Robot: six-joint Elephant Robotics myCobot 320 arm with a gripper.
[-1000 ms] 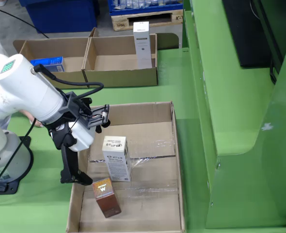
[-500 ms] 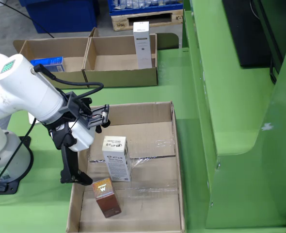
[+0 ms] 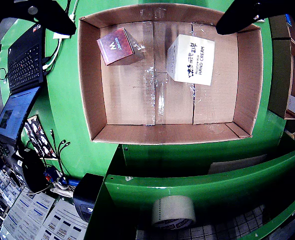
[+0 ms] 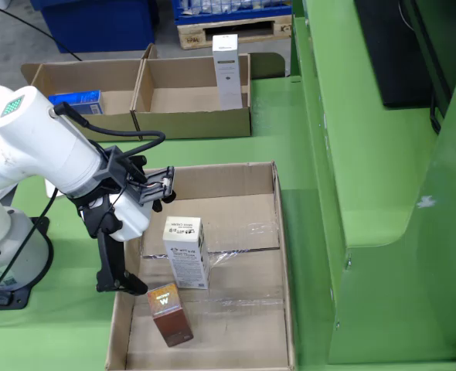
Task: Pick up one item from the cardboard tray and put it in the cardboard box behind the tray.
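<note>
The open cardboard tray (image 4: pixel 284 263) holds a white hand-cream box (image 4: pixel 185 251) standing upright and a smaller brown box (image 4: pixel 170 313) marked W. In the wrist view the white box (image 3: pixel 191 60) is right of centre and the brown box (image 3: pixel 116 46) is at upper left inside the tray (image 3: pixel 90 90). My gripper (image 4: pixel 144 234) hovers over the tray's left side, open wide with nothing between its fingers. Its two dark fingers (image 3: pixel 57 17) spread toward both top corners of the wrist view. Behind the tray stands a two-compartment cardboard box (image 4: pixel 193 124).
A tall white carton (image 4: pixel 226 69) stands in the right compartment and a blue pack (image 4: pixel 77 100) lies in the left one. A raised green structure (image 4: pixel 367 154) borders the tray's right side. A tape roll (image 3: pixel 173 211) and a laptop (image 3: pixel 22 60) show in the wrist view.
</note>
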